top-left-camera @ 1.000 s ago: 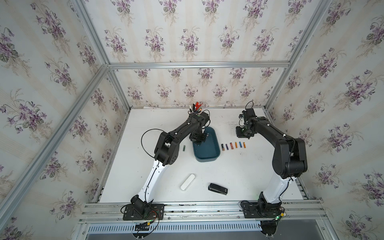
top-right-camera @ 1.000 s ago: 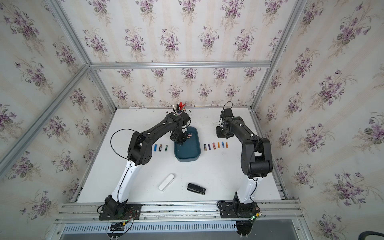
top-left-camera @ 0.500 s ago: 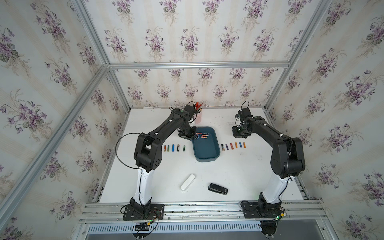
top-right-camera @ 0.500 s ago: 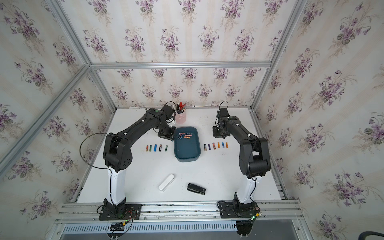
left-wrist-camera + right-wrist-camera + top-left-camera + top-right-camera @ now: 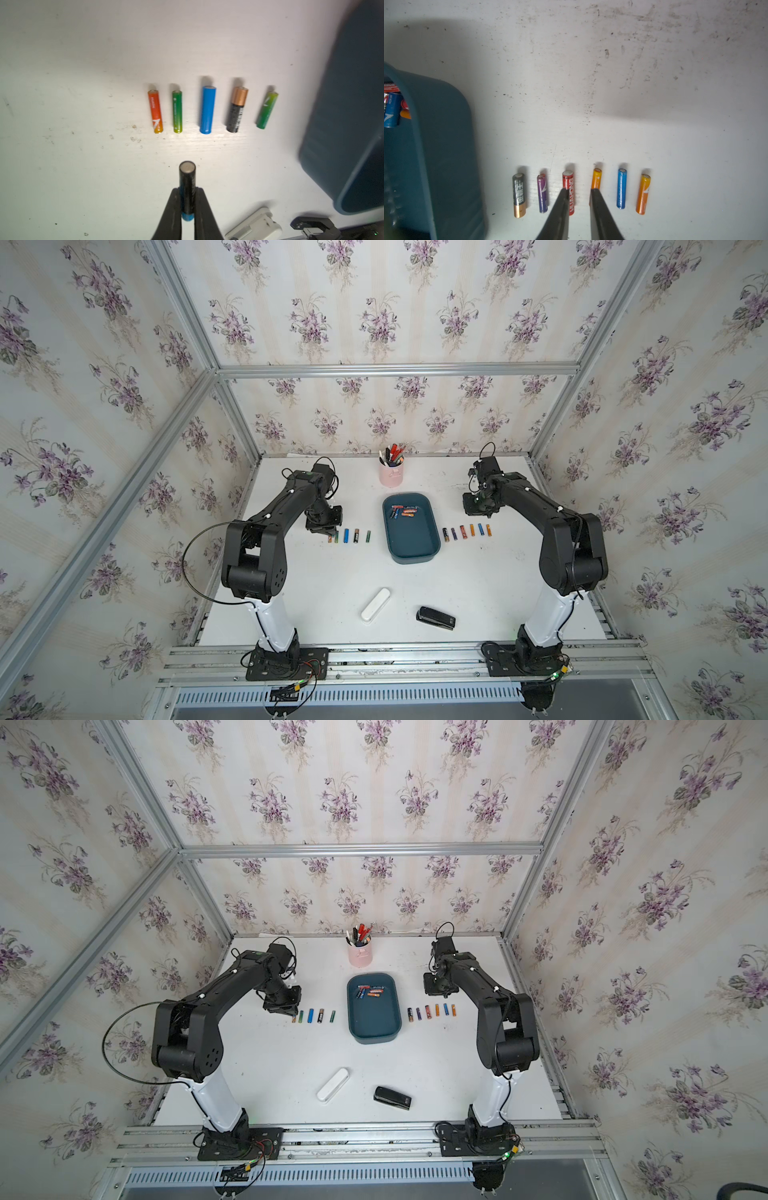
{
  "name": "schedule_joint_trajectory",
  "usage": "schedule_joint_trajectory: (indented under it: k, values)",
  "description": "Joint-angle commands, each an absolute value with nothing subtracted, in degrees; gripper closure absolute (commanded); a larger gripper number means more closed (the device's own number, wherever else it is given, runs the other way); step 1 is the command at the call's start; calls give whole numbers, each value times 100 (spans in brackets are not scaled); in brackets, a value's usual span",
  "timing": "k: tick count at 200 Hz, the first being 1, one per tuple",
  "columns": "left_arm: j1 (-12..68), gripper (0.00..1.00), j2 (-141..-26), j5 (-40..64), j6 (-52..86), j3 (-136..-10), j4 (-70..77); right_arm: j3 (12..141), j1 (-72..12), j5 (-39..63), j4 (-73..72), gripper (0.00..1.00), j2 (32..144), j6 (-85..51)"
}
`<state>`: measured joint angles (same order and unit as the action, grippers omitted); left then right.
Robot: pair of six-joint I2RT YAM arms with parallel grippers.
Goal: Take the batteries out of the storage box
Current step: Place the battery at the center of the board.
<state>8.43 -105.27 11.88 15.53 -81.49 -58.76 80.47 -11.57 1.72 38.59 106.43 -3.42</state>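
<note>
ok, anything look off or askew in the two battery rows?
Minor only. In the row on the robot's left, the green battery nearest the storage box lies tilted, and the black-and-copper one beside it leans the same way. The six-battery row opposite looks even. The leftover batteries in the box are jumbled. Nothing looks spilled or damaged.

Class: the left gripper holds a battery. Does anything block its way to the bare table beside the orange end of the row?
Nothing visible does. The left gripper is shut on the black battery above bare table; the orange battery ends the row, with open surface beside it.
</note>
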Motion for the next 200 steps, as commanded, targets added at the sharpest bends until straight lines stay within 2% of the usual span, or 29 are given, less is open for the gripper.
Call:
schedule_joint_trajectory:
  k: [1, 68, 155, 200]
  values:
    - [625, 87, -10543, 966, 1296, -7946, -5673, 8101, -1161, 66, 3924, 77, 10654, -353]
    - [252, 87, -11204, 848, 1020, -8081, -5522, 8185, -1184, 9, 3988, 77, 10742, -352]
    - [246, 87, -11659, 992, 949, -8387, -5475, 8288, -1179, -35, 4036, 77, 10904, -333]
    - [246, 82, -11759, 1006, 949, -8385, -5465, 8332, -1189, -43, 4054, 77, 10934, -325]
